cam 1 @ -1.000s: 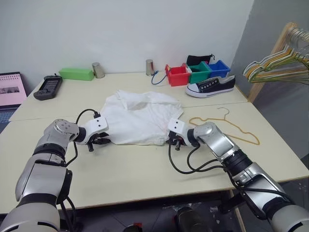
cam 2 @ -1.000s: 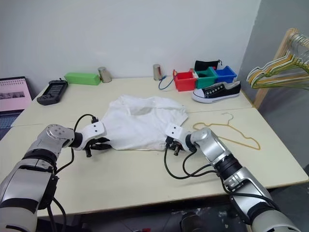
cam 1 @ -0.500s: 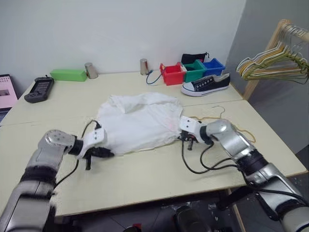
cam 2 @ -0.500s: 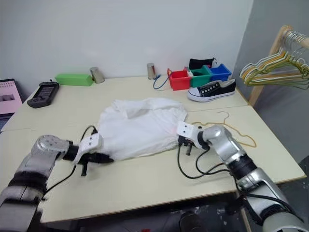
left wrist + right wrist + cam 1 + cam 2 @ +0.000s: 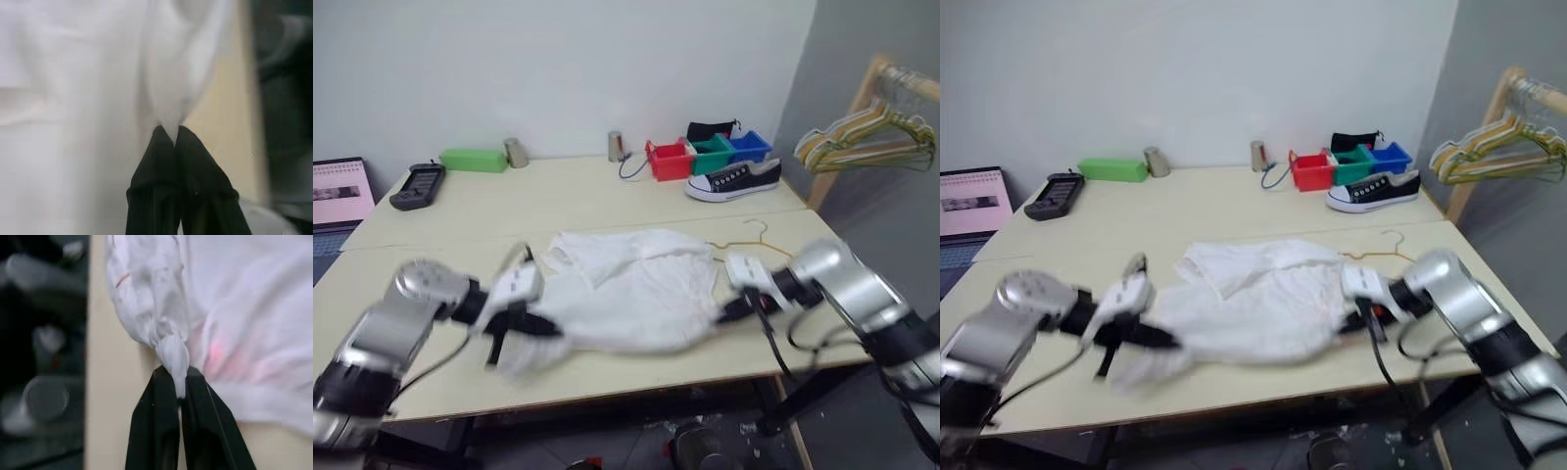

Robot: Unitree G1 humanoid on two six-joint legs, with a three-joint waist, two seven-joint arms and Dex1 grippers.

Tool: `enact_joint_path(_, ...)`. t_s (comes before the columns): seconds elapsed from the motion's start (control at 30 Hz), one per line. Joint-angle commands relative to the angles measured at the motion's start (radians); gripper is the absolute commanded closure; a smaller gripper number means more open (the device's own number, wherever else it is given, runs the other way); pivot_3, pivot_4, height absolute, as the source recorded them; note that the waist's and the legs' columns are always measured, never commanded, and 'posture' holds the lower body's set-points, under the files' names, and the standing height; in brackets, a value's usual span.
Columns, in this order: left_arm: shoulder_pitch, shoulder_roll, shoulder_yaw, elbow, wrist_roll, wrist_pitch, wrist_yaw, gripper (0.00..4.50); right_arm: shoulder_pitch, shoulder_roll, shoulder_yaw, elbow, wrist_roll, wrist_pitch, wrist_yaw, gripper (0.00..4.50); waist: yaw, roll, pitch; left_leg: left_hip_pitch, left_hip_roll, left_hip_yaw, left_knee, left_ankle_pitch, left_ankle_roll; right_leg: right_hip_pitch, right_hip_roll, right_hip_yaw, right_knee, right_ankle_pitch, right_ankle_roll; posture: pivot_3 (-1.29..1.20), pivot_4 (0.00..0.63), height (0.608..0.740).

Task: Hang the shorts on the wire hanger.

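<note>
Large white thin-fabric shorts (image 5: 636,299) stretched across near edge of pale beige surface (image 5: 607,196), held at both ends. Left pincer (image 5: 172,133) clamped tight on a pinch of cloth at one end; right pincer (image 5: 177,382) clamped on a bunched twist at the other. Thin yellowish-tan wire hanger (image 5: 749,240) lies flat on surface just beyond the shorts, partly hidden behind them, near right pincer.
</note>
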Motion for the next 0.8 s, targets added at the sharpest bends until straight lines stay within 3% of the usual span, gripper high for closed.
enact_joint_path(0.03, -0.433, -0.070, -0.034, 0.544, 0.278, -0.238, 0.691, 4.48, -0.360, 0.125, -0.152, 0.465, -0.123, -0.278, -0.636, 4.50, -0.002, -0.002, -0.002, -0.002, -0.001, -0.007, -0.001, 0.005, 0.001, -0.006, 0.000, 0.003, -0.005, 0.016, 0.007, -0.22, 0.000, 0.740)
enact_joint_path(0.07, -0.530, -0.076, -0.044, 0.626, 0.327, -0.272, 0.859, 4.48, -0.432, 0.139, -0.164, 0.538, -0.165, -0.376, -0.813, 4.50, 0.004, -0.004, 0.000, 0.000, -0.006, -0.008, 0.001, 0.016, -0.002, -0.006, 0.000, 0.005, 0.000, 0.029, 0.015, -0.23, 0.000, 0.740)
enact_joint_path(0.13, -0.702, -0.081, -0.042, 0.735, 0.377, -0.337, 1.159, 4.48, -0.548, 0.148, -0.222, 0.630, -0.194, -0.558, -1.121, 4.50, 0.006, -0.004, -0.001, -0.012, -0.015, -0.020, -0.003, 0.019, 0.002, -0.020, -0.003, 0.006, 0.007, 0.025, 0.015, -0.22, 0.000, 0.740)
enact_joint_path(0.2, -0.807, -0.073, -0.041, 0.764, 0.416, -0.424, 1.355, 4.48, -0.590, 0.165, -0.213, 0.663, -0.236, -0.698, -1.229, 4.50, 0.013, -0.006, -0.003, -0.034, -0.020, -0.022, -0.002, 0.030, -0.016, -0.055, -0.006, 0.010, 0.029, 0.027, 0.013, -0.22, 0.000, 0.740)
enact_joint_path(0.3, -0.861, -0.065, -0.064, 0.778, 0.463, -0.511, 1.433, 4.48, -0.573, 0.198, -0.181, 0.695, -0.282, -0.815, -1.241, 4.50, 0.012, -0.004, -0.014, -0.032, -0.030, -0.007, -0.015, 0.028, -0.018, -0.064, -0.020, 0.016, 0.029, 0.016, 0.025, -0.21, 0.000, 0.740)
enact_joint_path(0.37, -0.838, -0.076, -0.052, 0.795, 0.440, -0.511, 1.340, 4.48, -0.539, 0.223, -0.180, 0.715, -0.273, -0.808, -1.159, 4.50, 0.009, 0.000, -0.018, -0.031, -0.033, 0.000, -0.017, 0.022, -0.008, -0.064, -0.026, 0.017, 0.029, 0.012, 0.032, -0.20, 0.000, 0.740)
enact_joint_path(0.47, -0.691, -0.094, -0.061, 0.761, 0.363, -0.458, 0.884, 4.48, -0.435, 0.272, -0.154, 0.718, -0.240, -0.714, -0.839, 4.50, 0.007, 0.000, -0.023, -0.031, -0.037, 0.011, -0.017, 0.017, -0.002, -0.061, -0.033, 0.018, 0.027, 0.009, 0.036, -0.19, 0.000, 0.740)
enact_joint_path(0.6, -0.347, -0.004, -0.042, 0.311, 0.168, -0.238, 0.349, 4.48, -0.293, 0.280, -0.143, 0.624, -0.218, -0.611, -0.599, 4.50, 0.004, -0.001, -0.022, -0.032, -0.037, 0.017, -0.013, 0.013, 0.007, -0.060, -0.034, 0.019, 0.027, 0.009, 0.036, -0.17, 0.000, 0.740)
enact_joint_path(0.7, -0.120, 0.092, 0.009, -0.041, 0.079, -0.046, 0.177, 4.48, -0.195, 0.284, -0.129, 0.518, -0.228, -0.542, -0.517, 4.50, 0.000, -0.002, -0.020, -0.036, -0.035, 0.014, -0.006, 0.014, 0.009, -0.062, -0.030, 0.019, 0.030, 0.011, 0.032, -0.16, 0.000, 0.740)
enact_joint_path(0.8, -0.003, 0.158, 0.052, -0.222, 0.030, 0.067, 0.110, 4.48, -0.100, 0.284, -0.111, 0.381, -0.232, -0.468, -0.467, 4.50, 0.005, -0.002, -0.021, -0.034, -0.034, 0.012, 0.002, 0.016, 0.011, -0.059, -0.028, 0.018, 0.036, 0.013, 0.028, -0.15, 0.000, 0.740)
